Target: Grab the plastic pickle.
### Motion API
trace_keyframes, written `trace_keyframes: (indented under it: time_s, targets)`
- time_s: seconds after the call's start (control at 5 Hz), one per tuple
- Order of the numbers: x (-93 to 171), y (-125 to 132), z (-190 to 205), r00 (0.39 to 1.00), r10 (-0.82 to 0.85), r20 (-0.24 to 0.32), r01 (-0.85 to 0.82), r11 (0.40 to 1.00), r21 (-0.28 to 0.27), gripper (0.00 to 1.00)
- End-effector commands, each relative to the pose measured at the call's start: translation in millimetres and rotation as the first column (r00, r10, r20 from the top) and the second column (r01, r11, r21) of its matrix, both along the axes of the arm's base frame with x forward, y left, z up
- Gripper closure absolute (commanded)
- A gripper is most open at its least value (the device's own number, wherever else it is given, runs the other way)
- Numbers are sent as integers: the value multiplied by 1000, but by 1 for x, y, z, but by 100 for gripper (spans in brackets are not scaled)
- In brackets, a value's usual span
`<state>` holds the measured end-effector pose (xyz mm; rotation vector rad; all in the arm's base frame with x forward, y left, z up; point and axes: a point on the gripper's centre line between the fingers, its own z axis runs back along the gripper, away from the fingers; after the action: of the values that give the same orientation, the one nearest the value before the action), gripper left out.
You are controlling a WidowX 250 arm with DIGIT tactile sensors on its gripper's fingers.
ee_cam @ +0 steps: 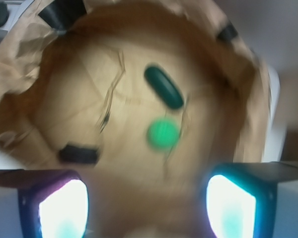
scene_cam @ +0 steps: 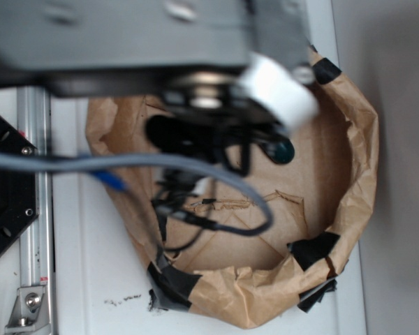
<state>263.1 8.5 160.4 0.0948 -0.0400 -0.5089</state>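
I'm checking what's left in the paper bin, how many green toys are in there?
2. The dark green plastic pickle lies on the paper floor near the middle; the light green ball sits just below it in the wrist view. The arm hides much of the bin from the exterior view.

My exterior camera hangs overhead, looking straight down past my blurred arm (scene_cam: 160, 42) into the brown paper basin (scene_cam: 356, 160). My wrist camera sits just behind my fingers (ee_cam: 64, 208), peering close into that same basin, where the plastic pickle (ee_cam: 164, 87) shows in both views.
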Motion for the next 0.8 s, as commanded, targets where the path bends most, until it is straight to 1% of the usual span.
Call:
trace_keyframes:
  time_s: [0.0,0.2,0.4,0.6]
  targets:
    - [25,8,-60,975,-221,-36,221,975,-2,0]
    - [32,9,-84,957,-271,-103,268,963,-37,0]
    - [46,10,-105,921,-346,-179,355,935,19,0]
    - [49,1,-112,905,-365,-218,389,917,81,0]
